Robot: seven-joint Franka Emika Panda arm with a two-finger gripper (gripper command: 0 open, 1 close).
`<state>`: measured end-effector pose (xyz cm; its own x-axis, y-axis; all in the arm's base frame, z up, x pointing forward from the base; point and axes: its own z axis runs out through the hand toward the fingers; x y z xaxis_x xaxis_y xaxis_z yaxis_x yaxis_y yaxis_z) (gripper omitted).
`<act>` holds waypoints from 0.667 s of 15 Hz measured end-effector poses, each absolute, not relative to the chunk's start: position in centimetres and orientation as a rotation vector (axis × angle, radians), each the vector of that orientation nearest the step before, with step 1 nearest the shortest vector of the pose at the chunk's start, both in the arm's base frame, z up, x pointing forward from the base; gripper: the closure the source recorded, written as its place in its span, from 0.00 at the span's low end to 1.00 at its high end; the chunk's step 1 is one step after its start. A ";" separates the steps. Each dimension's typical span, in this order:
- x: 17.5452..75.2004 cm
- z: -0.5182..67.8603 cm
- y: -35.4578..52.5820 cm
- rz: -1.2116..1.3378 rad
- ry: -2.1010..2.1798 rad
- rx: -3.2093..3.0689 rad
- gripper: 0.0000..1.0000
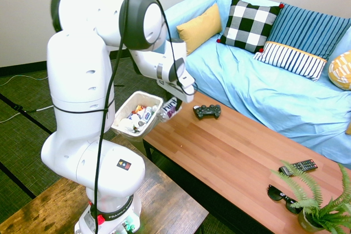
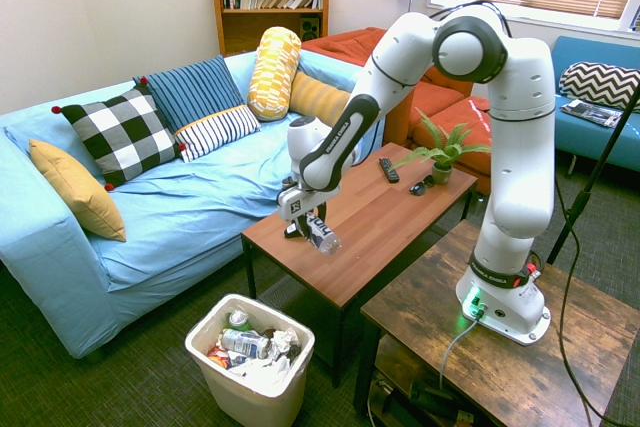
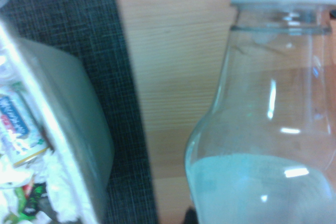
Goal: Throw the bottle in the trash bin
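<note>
Second exterior view: gripper (image 2: 305,222) fingers clamp the hint water bottle (image 2: 322,237) above the coffee table's (image 2: 390,217) end, white wastebasket (image 2: 250,402) below.

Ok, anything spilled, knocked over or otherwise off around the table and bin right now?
Nothing stands out. The bottle is tilted in the gripper above the coffee table edge, not yet over the trash bin. The bin stands upright on the floor with its trash inside. The game controller, remote and sunglasses lie flat.
</note>
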<state>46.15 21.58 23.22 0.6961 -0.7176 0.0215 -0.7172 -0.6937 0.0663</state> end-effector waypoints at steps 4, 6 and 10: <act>42.1 26.9 35.7 0.107 -0.993 2.829 1.00; 41.3 24.4 40.3 0.110 -0.916 2.813 1.00; 43.3 19.6 43.8 0.054 -0.861 2.800 0.00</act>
